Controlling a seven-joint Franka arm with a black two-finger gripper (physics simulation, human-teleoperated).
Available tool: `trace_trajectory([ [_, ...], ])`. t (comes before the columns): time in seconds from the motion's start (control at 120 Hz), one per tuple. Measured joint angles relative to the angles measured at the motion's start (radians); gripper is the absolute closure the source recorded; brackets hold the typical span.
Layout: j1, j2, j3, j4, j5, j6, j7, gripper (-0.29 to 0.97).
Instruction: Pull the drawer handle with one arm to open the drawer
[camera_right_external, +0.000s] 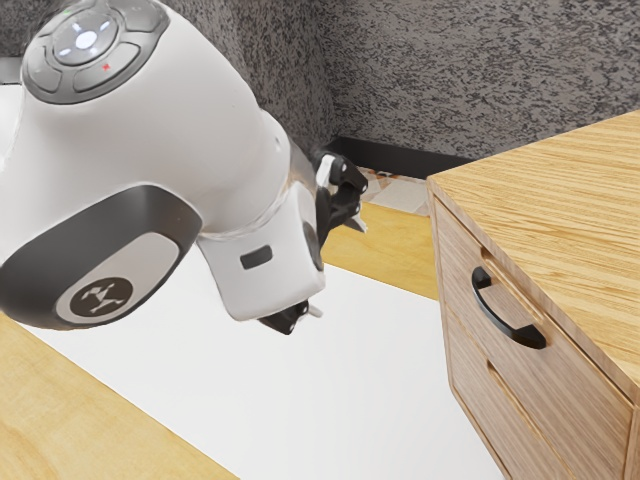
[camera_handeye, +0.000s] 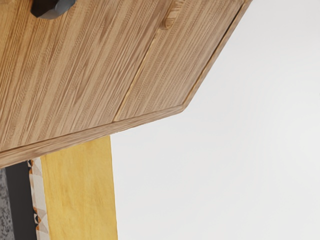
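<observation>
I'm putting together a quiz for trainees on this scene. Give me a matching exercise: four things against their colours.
Things:
1. drawer handle
2. mat on the table
3. wall
4. drawer front

Colours:
A. speckled grey
B. black
C. white
D. light wood grain

Pairs: 1-B, 2-C, 3-A, 4-D
</observation>
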Motion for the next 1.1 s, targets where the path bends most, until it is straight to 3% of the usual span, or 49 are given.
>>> trace_trajectory([
  [0.467, 0.0, -0.01, -0.009, -0.021, -0.047, 0.048, 0.287, 0.03],
  [1.1, -0.004, 0.076, -0.109, 0.022, -0.043, 0.159, 0.447, 0.03],
])
